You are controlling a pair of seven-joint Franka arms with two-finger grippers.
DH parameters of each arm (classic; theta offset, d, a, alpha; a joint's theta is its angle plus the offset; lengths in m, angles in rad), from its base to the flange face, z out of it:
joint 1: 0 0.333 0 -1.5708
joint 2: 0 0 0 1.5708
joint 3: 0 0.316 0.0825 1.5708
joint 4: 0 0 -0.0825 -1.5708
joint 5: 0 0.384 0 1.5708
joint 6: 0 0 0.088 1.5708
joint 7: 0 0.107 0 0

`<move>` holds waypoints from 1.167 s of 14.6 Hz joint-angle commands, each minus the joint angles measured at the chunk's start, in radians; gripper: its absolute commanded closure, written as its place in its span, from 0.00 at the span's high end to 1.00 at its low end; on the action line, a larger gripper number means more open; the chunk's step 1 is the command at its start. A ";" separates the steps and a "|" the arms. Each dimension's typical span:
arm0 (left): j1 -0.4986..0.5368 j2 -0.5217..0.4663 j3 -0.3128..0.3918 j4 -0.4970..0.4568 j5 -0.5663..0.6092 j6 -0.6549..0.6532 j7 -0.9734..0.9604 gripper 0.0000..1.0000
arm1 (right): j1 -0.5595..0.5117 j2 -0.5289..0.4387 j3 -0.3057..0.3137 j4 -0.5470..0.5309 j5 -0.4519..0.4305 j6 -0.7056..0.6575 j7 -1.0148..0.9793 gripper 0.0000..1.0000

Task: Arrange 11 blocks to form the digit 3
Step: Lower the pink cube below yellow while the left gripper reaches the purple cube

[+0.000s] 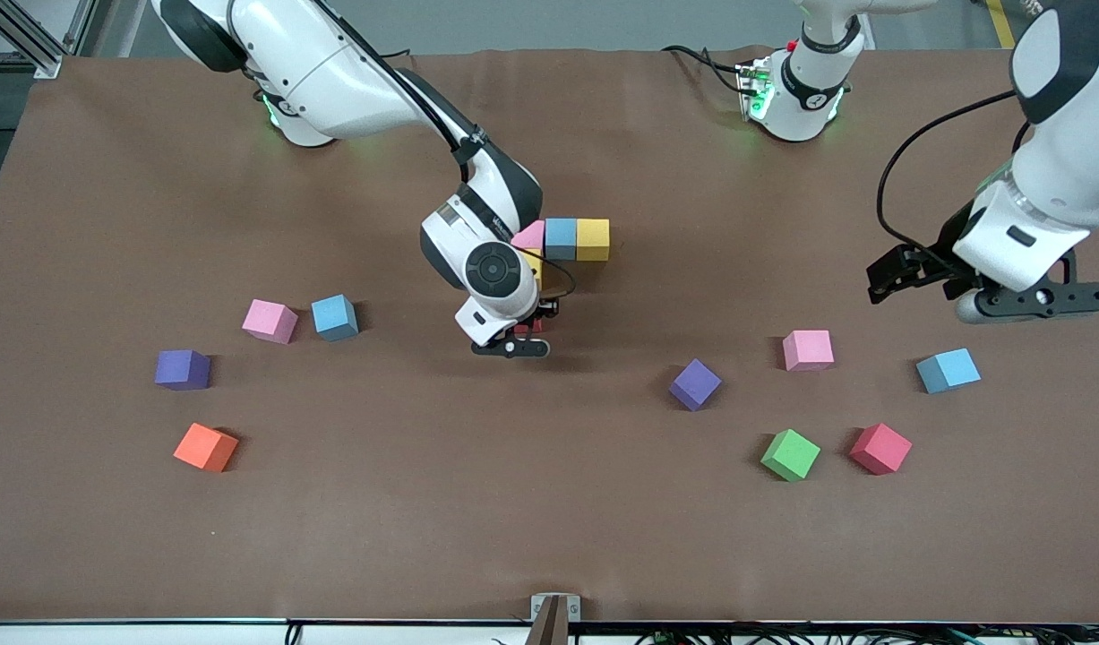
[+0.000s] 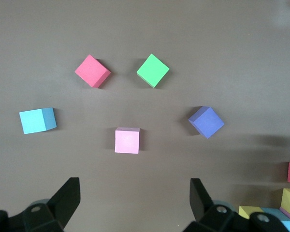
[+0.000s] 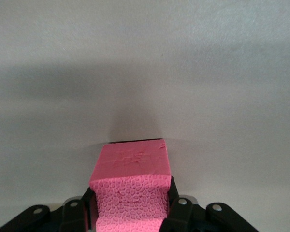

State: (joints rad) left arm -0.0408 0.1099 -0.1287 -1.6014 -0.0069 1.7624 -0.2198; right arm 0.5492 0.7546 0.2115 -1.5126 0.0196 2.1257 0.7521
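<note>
Right gripper [image 1: 528, 333] was clamped on a red block [image 3: 130, 186], low over the table [image 1: 549, 502] just below the pink/blue/yellow row [image 1: 562, 238]; its wrist hid most of that block and the row's pink end. Row ran lengthwise along the table. Left gripper [image 1: 925, 282] was moving, spread wide above the blue block [image 1: 948, 370], with bare table around the loose cubes.

From high across the table [image 1: 549, 537] we face both arm bases, while the left wrist view looks down from well up on loose blocks, sharing the green block [image 1: 790, 454] [image 2: 153, 70] with the front, and the right wrist view sits close over bare tabletop.
</note>
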 commanded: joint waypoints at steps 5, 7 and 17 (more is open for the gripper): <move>0.012 0.074 -0.003 0.017 -0.015 0.058 0.010 1.00 | 0.024 -0.011 -0.009 -0.043 0.014 0.020 0.000 0.45; 0.018 0.073 -0.003 0.018 -0.016 0.051 0.043 1.00 | 0.029 -0.014 -0.009 -0.052 0.005 0.020 -0.003 0.45; -0.004 0.137 -0.003 0.017 -0.013 0.109 0.027 1.00 | 0.031 -0.023 -0.011 -0.081 -0.010 0.017 -0.045 0.45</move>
State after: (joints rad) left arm -0.0418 0.2270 -0.1320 -1.5948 -0.0069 1.8522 -0.1915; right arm 0.5656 0.7490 0.2113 -1.5326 0.0153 2.1303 0.7151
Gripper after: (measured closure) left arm 0.000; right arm 0.449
